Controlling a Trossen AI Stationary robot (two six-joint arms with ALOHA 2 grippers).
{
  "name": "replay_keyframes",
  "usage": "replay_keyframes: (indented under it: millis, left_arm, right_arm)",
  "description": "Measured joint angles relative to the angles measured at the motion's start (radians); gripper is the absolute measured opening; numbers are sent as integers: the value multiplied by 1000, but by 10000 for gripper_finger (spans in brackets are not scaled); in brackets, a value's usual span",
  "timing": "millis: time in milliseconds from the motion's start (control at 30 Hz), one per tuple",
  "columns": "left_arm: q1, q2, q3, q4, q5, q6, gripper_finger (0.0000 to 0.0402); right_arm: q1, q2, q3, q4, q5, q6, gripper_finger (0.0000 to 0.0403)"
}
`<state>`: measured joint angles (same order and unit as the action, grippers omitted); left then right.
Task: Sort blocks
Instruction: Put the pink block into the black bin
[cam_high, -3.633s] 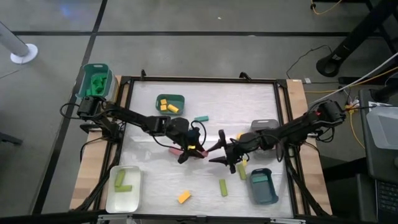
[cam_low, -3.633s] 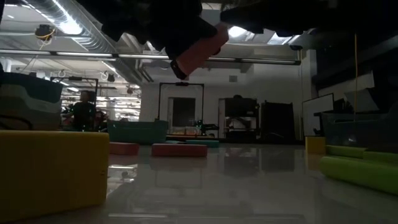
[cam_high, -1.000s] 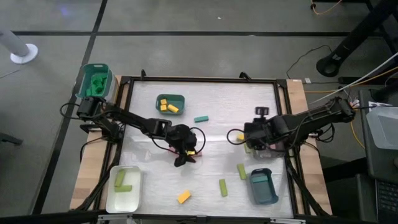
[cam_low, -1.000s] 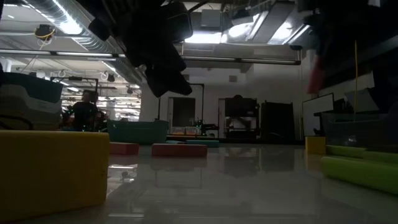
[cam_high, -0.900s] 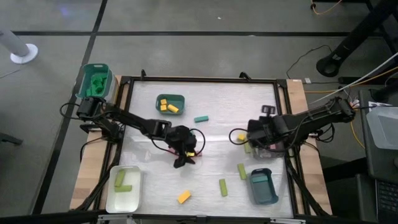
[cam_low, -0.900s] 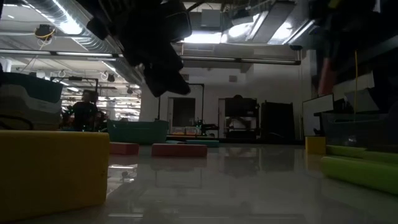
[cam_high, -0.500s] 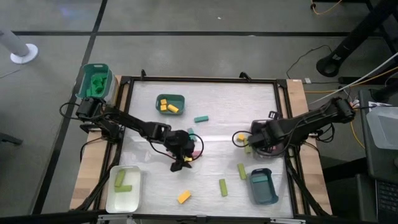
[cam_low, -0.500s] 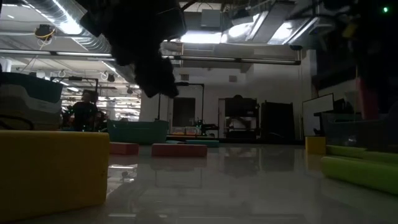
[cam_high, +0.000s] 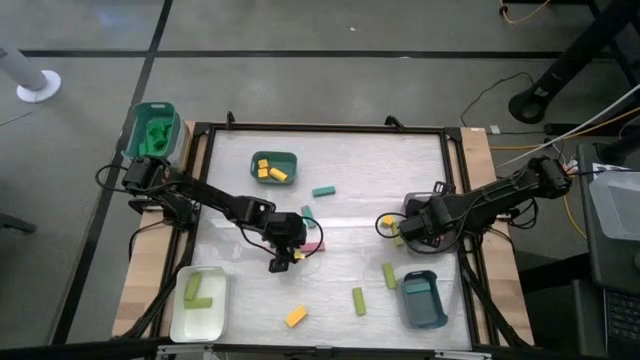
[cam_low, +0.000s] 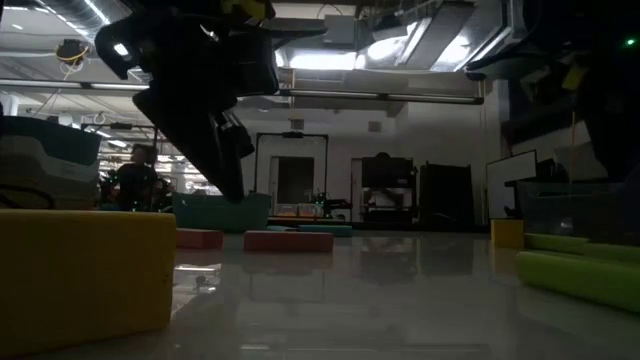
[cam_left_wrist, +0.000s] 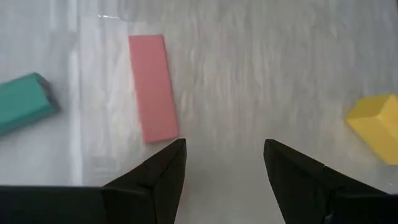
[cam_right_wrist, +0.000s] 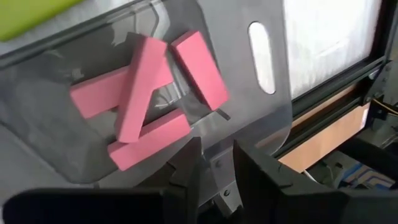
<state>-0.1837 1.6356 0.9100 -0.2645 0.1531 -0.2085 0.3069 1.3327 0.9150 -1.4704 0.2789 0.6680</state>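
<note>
Hovering low mid-desk, left pincer (cam_left_wrist: 224, 163) wide and empty, now nosed up to pink bar (cam_left_wrist: 153, 87). Farther off, right pincer (cam_right_wrist: 216, 163) narrow, emptied since handoff; pink blocks (cam_right_wrist: 149, 99) piled in grey tray (cam_right_wrist: 261, 118). Pink bar probably next.

A: Low across the table: big yellow block (cam_low: 85, 275) fills the near left corner. Lime green bars (cam_low: 580, 275) at right, small yellow cube (cam_low: 507, 233) behind them.

B: Mid-table?

A: Two red-pink bars (cam_low: 288, 241), a teal block (cam_low: 330, 230) behind. Dark arm (cam_low: 200, 95) hangs down upper left, silhouetted. A person (cam_low: 133, 180) stands far back, left.
</note>
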Motion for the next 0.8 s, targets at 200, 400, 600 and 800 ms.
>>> replay_keyframes:
  millis: [200,400,600,800]
  left_arm:
    - [0,0,0,-82,-114,114,202]
    - [0,0,-2,-197,-163,164,202]
    - [0,0,-38,-206,-184,189,202]
    - [0,0,-83,-189,-189,186,201]
  right_arm:
    - [0,0,0,0,-20,-20,95]
    - [0,0,0,6,-20,-21,95]
    - [0,0,0,13,19,-22,95]
    - [0,0,0,40,60,-26,95]
